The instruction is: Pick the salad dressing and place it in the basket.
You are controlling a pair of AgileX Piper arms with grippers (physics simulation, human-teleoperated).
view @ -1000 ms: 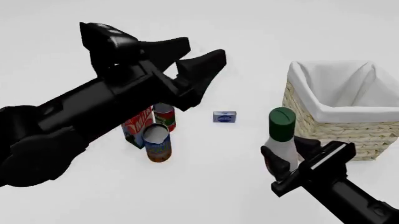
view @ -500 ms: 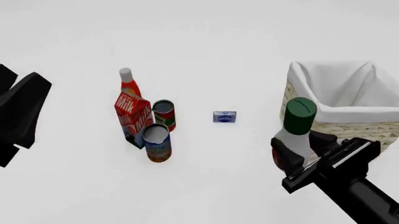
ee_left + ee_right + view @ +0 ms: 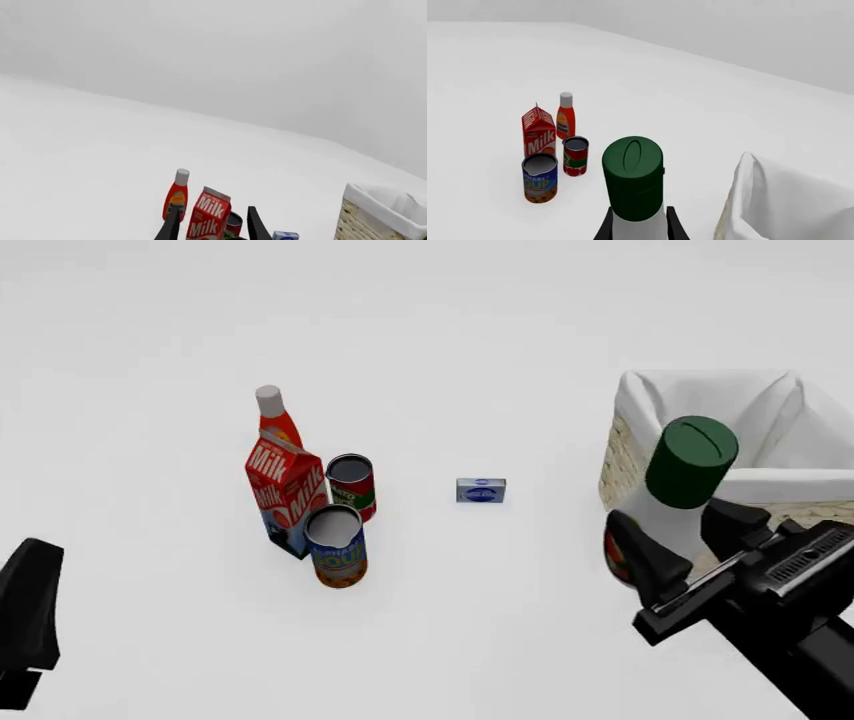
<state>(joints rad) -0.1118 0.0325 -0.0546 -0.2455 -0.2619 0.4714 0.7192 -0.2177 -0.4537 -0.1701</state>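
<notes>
Salad dressing [image 3: 674,495] higher, nearer basket [image 3: 787,485]

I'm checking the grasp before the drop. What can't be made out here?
- Salad dressing label: front view, hidden by the right claw; right wrist view, cut off by the edge.
- Basket floor: hidden by its own walls and lining.
- Left claw: only its tips show in the left wrist view.
- Small blue box: print too small.
</notes>
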